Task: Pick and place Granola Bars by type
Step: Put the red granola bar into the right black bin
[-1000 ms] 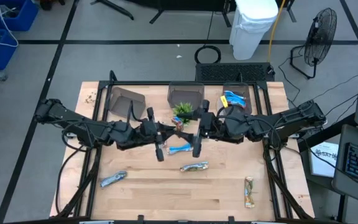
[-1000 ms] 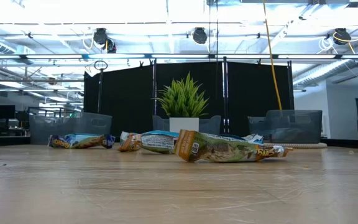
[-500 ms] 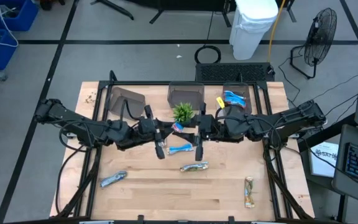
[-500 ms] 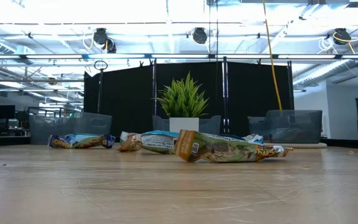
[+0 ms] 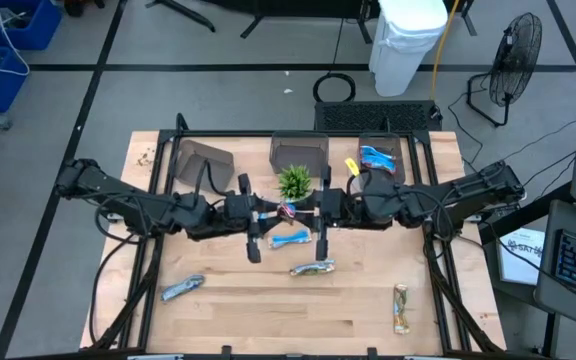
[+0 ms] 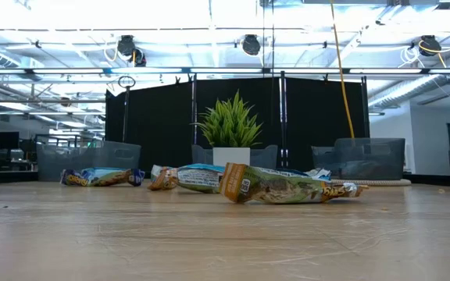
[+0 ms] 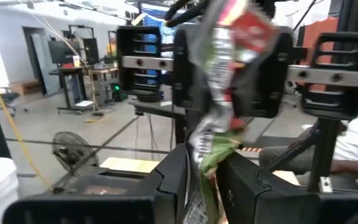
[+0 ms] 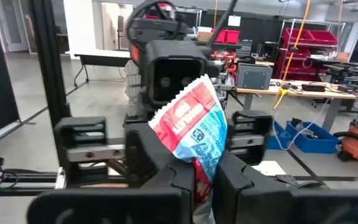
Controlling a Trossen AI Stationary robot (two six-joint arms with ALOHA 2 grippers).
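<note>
A shiny red-and-silver wrapped granola bar [image 7: 219, 74] is at one end in the left claw [image 7: 207, 171], which is opening to let go, and at the other in the right claw [image 8: 204, 180], which is closing on it, the two held facing each other above the wooden surface [image 5: 268, 310], near the small green plant [image 5: 294, 181].

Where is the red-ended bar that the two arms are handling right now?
The red-ended bar hangs above the table's middle, passing from the left gripper to the right gripper, just in front of the green plant.
</note>
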